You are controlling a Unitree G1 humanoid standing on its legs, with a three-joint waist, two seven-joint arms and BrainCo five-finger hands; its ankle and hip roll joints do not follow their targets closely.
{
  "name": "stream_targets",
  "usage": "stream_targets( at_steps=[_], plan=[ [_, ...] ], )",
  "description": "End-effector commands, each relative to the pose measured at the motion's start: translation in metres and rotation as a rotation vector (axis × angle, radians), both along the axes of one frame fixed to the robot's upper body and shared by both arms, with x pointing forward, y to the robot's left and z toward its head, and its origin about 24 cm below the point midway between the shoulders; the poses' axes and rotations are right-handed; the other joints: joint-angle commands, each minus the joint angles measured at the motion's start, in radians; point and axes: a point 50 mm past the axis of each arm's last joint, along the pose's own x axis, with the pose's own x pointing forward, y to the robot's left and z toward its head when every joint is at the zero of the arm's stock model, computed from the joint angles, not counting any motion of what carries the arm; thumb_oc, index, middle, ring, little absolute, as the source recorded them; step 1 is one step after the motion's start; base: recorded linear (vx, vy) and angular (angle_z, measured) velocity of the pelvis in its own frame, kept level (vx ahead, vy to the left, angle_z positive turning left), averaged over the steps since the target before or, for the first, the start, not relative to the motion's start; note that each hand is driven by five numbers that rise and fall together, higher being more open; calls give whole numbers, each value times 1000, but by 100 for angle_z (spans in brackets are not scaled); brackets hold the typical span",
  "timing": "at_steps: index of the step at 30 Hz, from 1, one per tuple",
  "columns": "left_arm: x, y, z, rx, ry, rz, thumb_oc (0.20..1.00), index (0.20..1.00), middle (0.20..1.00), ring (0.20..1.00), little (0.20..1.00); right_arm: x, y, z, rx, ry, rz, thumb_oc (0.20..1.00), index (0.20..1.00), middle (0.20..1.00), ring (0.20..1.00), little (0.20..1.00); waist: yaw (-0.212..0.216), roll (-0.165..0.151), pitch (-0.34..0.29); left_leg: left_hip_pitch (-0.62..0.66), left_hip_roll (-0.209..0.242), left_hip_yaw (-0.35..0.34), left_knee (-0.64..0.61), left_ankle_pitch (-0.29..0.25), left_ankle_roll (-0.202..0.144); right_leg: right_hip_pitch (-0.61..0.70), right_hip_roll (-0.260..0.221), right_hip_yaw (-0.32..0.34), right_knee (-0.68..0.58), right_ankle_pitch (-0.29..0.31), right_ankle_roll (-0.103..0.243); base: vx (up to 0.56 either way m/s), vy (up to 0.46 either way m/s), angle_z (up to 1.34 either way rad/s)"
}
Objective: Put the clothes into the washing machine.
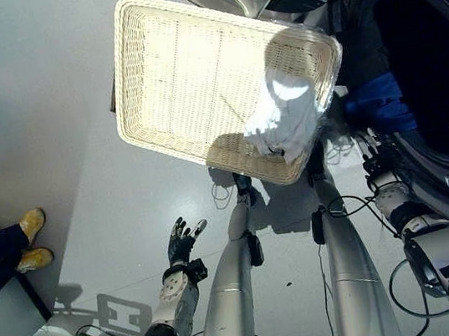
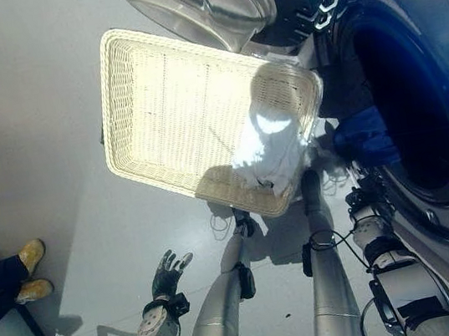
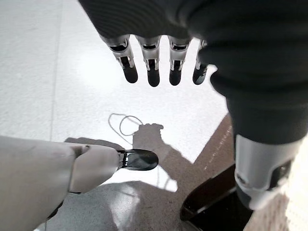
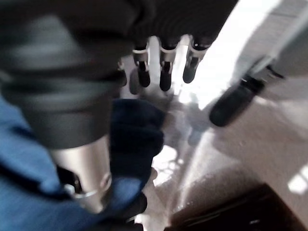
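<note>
Washing machine with round dark drum opening [image 1: 428, 87], door swung open, at the robot's right. Beside it, shallow cream wicker basket [image 1: 170, 83] raised above the grey floor [image 1: 21, 105]. White crumpled cloth [image 1: 285, 121] lying in the basket's corner nearest the drum. Dark blue soft garment [image 1: 380, 107] draped at the drum's lip, not held by the open right hand [image 4: 161, 72] beside it. Left hand [image 1: 181, 242] low over the floor, fingers [image 3: 153, 72] straight, holding nothing. Probably light, limp, non-slippery; best bunched at the middle fold.
</note>
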Motion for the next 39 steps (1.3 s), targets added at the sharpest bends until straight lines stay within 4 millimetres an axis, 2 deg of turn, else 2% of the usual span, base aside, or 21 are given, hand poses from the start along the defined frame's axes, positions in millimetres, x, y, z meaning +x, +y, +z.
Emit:
stream_targets(
  at_steps=[1,2,5,6,7,9,12,17,18,22,23,24,25,28,29,31,36,39],
  plan=[
    [-2,-12,0,-80,-6,40,1000,1000,1000,1000,1000,-6,-26,13,17,-20,-117,1000,1000,1000,1000,1000,-13,152,20,-102,-47,38,107,-33,-22,-36,44,-45,118,-135,41,38,-64,5],
    [-3,-12,0,-80,-6,40,1000,1000,1000,1000,1000,-5,-27,15,8,-20,-119,1000,1000,1000,1000,1000,-13,153,20,-109,-46,39,111,-34,-23,-43,44,-44,123,-136,40,53,-87,7],
    [-5,-14,-1,-85,-8,27,1000,1000,1000,1000,1000,2,-33,41,-129,-19,-126,1000,1000,1000,1000,1000,-5,169,20,-161,-37,37,141,-39,-25,-105,43,-36,161,-146,35,39,-55,5],
    [-5,-14,0,-85,-9,26,1000,1000,1000,1000,1000,3,-33,42,-137,-19,-125,1000,1000,1000,1000,1000,-4,169,20,-163,-37,37,142,-39,-25,-108,43,-36,163,-146,35,32,-60,4],
    [-4,-13,2,-82,-15,18,1000,1000,1000,1000,1000,8,-34,59,-204,-48,-101,1000,1000,1000,1000,1000,1,173,20,-183,-32,36,143,-38,-25,-130,43,-36,167,-147,33,24,-55,0],
    [-3,-13,4,-79,-20,16,1000,1000,1000,1000,1000,11,-35,68,-237,-71,-96,1000,1000,1000,1000,1000,3,174,20,-197,-29,35,146,-39,-25,-145,42,-37,172,-147,32,23,-60,1],
    [0,-9,9,-70,-33,8,1000,1000,1000,1000,1000,16,-38,95,-297,-182,-79,1000,1000,1000,1000,1000,9,172,20,-229,-24,30,156,-40,-26,-177,41,-39,181,-145,31,23,-68,3],
    [4,-5,14,-58,-46,0,1000,1000,1000,1000,1000,19,-39,121,-292,-305,-68,1000,1000,1000,1000,1000,11,169,20,-251,-21,26,160,-41,-29,-199,39,-41,179,-139,34,11,-19,2],
    [6,-2,17,-56,-56,0,1000,1000,1000,1000,1000,20,-41,142,-290,-405,-78,1000,1000,1000,1000,1000,13,169,20,-259,-20,25,149,-38,-32,-209,40,-42,168,-133,37,0,0,0],
    [8,0,22,-53,-63,0,1000,1000,1000,1000,1000,16,-42,173,-362,-526,-136,1000,1000,1000,1000,1000,17,169,20,-266,-17,24,144,-39,-34,-218,37,-45,166,-131,42,0,0,0],
    [8,0,22,-51,-61,-2,1000,1000,1000,1000,1000,14,-41,185,-440,-544,-163,1000,1000,1000,1000,1000,18,168,20,-266,-17,22,140,-38,-35,-217,36,-46,161,-129,43,0,0,0],
    [8,0,22,-51,-61,-2,1000,1000,1000,1000,1000,14,-41,186,-450,-545,-167,1000,1000,1000,1000,1000,18,169,20,-266,-17,22,139,-38,-35,-217,36,-47,160,-129,43,0,0,0],
    [7,1,23,-51,-63,-3,1000,1000,1000,1000,1000,12,-34,205,-554,-587,-188,1000,1000,1000,1000,1000,19,170,20,-268,-18,22,137,-37,-37,-218,37,-47,154,-127,44,0,0,0],
    [6,1,23,-51,-62,-3,1000,1000,1000,1000,1000,10,-31,213,-584,-611,-192,1000,1000,1000,1000,1000,19,171,20,-268,-18,22,136,-37,-38,-218,37,-47,152,-127,44,0,0,0],
    [3,2,22,-51,-61,-4,1000,1000,1000,1000,1000,5,-23,235,-641,-705,-202,1000,1000,1000,1000,1000,17,168,20,-269,-15,24,132,-37,-40,-219,39,-47,148,-127,45,0,0,0],
    [2,5,21,-53,-60,-4,1000,1000,1000,1000,1000,-1,-15,250,-686,-786,-203,1000,1000,1000,1000,1000,13,164,20,-266,-14,25,128,-37,-40,-219,46,-46,145,-128,44,0,0,0],
    [-2,6,17,-68,-60,-9,1000,1000,1000,1000,1000,-9,-9,258,-665,-890,-196,1000,1000,1000,1000,1000,7,160,20,-257,-14,29,122,-39,-39,-215,52,-42,142,-131,43,0,6,0],
    [-6,7,13,-77,-52,-12,1000,1000,1000,1000,1000,-12,-7,260,-571,-948,-183,1000,1000,1000,1000,1000,1,159,20,-243,-15,34,122,-42,-38,-205,57,-38,141,-134,41,-3,38,0]
  ],
)
